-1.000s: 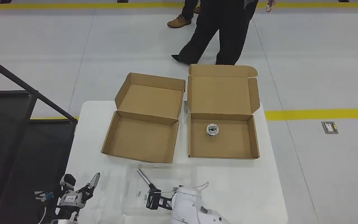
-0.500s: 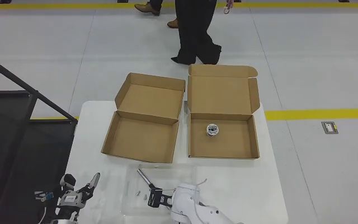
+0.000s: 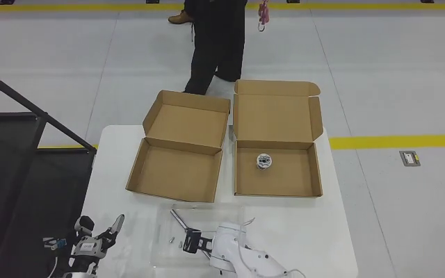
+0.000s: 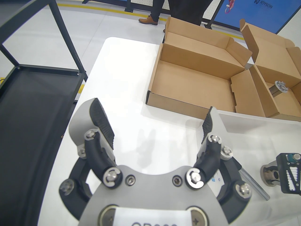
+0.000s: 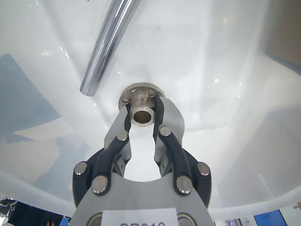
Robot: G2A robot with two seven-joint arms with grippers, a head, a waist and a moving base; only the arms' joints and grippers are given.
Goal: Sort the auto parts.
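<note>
A flanged metal bushing (image 5: 142,116) stands on the floor of a clear plastic tray (image 5: 211,48), and my right gripper (image 5: 143,108) is shut on its neck. A chrome rod (image 5: 112,34) lies in the tray just beside it. From above, the right gripper (image 3: 190,242) is in the tray (image 3: 161,256) at the table's front, with the rod (image 3: 179,221) next to it. My left gripper (image 4: 152,115) hangs open and empty over the front left of the table (image 3: 97,243). A round metal part (image 3: 263,161) sits in the right cardboard box (image 3: 311,182).
The left cardboard box (image 3: 174,170) holds nothing; both boxes have their lids up at the far side. A black metal cart (image 4: 35,99) stands against the table's left edge. Bare tabletop (image 4: 122,76) lies between the left gripper and the boxes.
The right arm has shifted slightly above the tray while its gripper stays at the bushing. The left arm has not moved.
</note>
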